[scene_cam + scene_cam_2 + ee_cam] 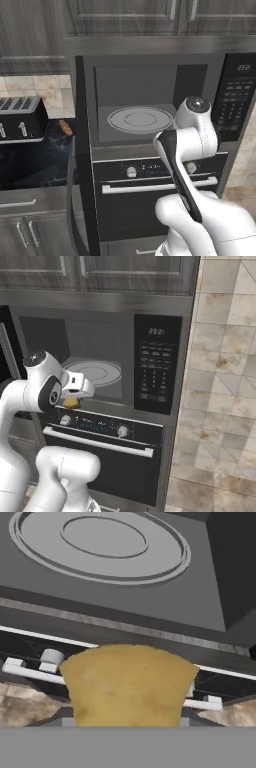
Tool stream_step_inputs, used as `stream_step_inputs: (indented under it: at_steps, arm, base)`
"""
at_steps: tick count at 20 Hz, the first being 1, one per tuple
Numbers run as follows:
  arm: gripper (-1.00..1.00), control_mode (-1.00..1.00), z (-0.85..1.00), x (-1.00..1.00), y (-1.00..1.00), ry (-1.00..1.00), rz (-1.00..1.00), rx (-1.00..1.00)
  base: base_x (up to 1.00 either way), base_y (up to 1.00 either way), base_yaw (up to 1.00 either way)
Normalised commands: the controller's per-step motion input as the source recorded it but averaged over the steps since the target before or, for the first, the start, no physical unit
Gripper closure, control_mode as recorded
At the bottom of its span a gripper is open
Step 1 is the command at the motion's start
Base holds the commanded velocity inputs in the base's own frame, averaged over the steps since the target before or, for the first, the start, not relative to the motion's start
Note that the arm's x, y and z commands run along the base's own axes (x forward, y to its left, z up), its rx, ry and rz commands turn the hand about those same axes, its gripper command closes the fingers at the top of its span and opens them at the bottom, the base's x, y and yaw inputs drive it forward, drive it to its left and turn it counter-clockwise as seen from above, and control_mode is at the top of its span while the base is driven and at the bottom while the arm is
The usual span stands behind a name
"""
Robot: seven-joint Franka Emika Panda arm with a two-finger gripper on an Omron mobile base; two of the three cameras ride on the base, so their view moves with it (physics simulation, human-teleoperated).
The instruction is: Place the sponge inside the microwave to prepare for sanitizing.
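While the gripper (75, 398) is clamped on the sponge (129, 684) just outside the open microwave (150, 80), level with its front sill, the turntable (100, 544) lies straight ahead and slightly higher, so the carry likely goes forward.

Dark counter (35, 160) at left carries a black toaster (20, 117) near the tiled wall, with a reddish-brown sausage (65, 127) just beside it. Open microwave (150, 95) floor holds the round glass turntable (140, 120), bare.
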Motion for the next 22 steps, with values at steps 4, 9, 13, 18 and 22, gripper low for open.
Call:
stream_step_inputs:
  at_steps: [4,9,13,18,22]
  arm:
    - [1.00,-1.00,0.18,0.28,0.01,0.00,0.00,0.03]
    - [1.00,-1.00,0.25,0.12,0.06,0.00,0.00,0.14]
    - [1.00,-1.00,0.32,0.26,0.16,0.00,0.00,0.00]
    - [1.00,-1.00,0.12,0.41,0.04,-0.05,0.00,0.00]
    - [1.00,-1.00,0.05,0.49,0.02,0.00,0.01,0.01]
  base:
    - [0.00,0.00,0.00]
    - [0.00,0.00,0.00]
    - [0.00,0.00,0.00]
    - [0.00,0.00,0.00]
    - [0.00,0.00,0.00]
